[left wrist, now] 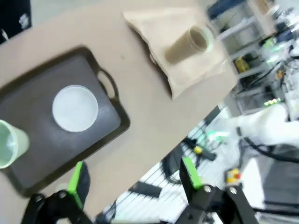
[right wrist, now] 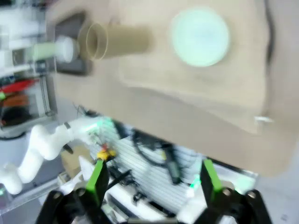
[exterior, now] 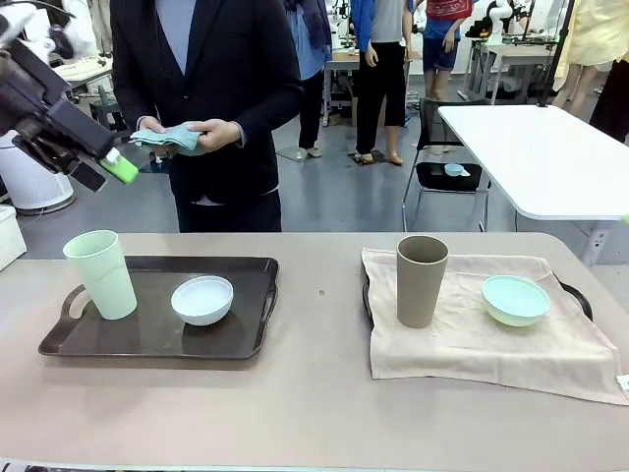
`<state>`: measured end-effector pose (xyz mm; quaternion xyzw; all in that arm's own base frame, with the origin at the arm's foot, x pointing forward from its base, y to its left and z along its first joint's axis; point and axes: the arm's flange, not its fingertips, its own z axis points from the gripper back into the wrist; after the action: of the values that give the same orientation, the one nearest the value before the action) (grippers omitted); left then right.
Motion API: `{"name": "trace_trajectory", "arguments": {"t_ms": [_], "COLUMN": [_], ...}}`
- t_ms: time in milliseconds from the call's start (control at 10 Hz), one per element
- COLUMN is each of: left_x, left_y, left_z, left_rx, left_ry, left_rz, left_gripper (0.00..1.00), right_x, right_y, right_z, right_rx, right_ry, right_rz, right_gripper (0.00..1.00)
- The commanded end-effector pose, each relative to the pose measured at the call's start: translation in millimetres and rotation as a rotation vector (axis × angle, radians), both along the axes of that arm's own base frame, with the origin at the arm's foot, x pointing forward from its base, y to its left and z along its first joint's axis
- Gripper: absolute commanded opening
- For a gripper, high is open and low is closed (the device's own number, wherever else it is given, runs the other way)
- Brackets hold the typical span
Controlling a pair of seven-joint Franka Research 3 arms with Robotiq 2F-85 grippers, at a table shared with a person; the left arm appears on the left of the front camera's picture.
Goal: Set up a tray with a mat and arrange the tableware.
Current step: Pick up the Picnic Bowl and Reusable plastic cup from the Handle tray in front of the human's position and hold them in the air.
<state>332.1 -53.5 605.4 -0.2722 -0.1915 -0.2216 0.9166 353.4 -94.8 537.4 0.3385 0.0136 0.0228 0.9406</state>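
Note:
A dark tray [exterior: 157, 339] on the left carries a pale green cup [exterior: 101, 273] and a white bowl [exterior: 202, 299]. On the right, a beige mat [exterior: 472, 344] covers a second tray [exterior: 580, 295] and bears a taupe cup [exterior: 421, 280] and a mint bowl [exterior: 515, 299]. My left gripper [exterior: 106, 172] hangs open and empty, high above the table's far left. Below it in the left wrist view lie the dark tray [left wrist: 42, 140], white bowl [left wrist: 74, 108] and green cup [left wrist: 8, 142], with my gripper [left wrist: 133, 179] open. My right gripper [right wrist: 152, 179] is open, high over the mat [right wrist: 187, 88], mint bowl [right wrist: 200, 37] and taupe cup [right wrist: 114, 41].
A person in a dark jacket stands at the far side behind the left tray, holding a folded teal cloth [exterior: 169, 138] in both hands. Bare tabletop [exterior: 319, 324] lies between the two trays and along the front edge. A white table [exterior: 541, 157] stands farther back on the right.

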Motion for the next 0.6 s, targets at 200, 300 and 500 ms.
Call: {"name": "trace_trajectory", "arguments": {"t_ms": [200, 300, 500], "left_x": [31.1, 25.4, 28.7], "left_y": [107.6, 131.2, 96.9], "left_z": [-49.1, -55.4, -37.6], "left_rx": [-0.676, -0.816, -0.493], "left_ry": [-0.008, -0.009, -0.01], "left_rz": [-0.036, -0.012, 0.032], "left_gripper": [1.0, 1.0, 1.0], "right_x": [18.4, 15.8, -0.5], "right_y": [-83.9, -97.9, -77.6], "right_z": [13.7, 2.9, 7.7], "right_rx": [0.615, 0.648, 0.573], "right_ry": [0.278, 0.311, 0.22], "right_rz": [0.075, 0.029, 0.106], "right_gripper": [1.0, 1.0, 1.0]}}
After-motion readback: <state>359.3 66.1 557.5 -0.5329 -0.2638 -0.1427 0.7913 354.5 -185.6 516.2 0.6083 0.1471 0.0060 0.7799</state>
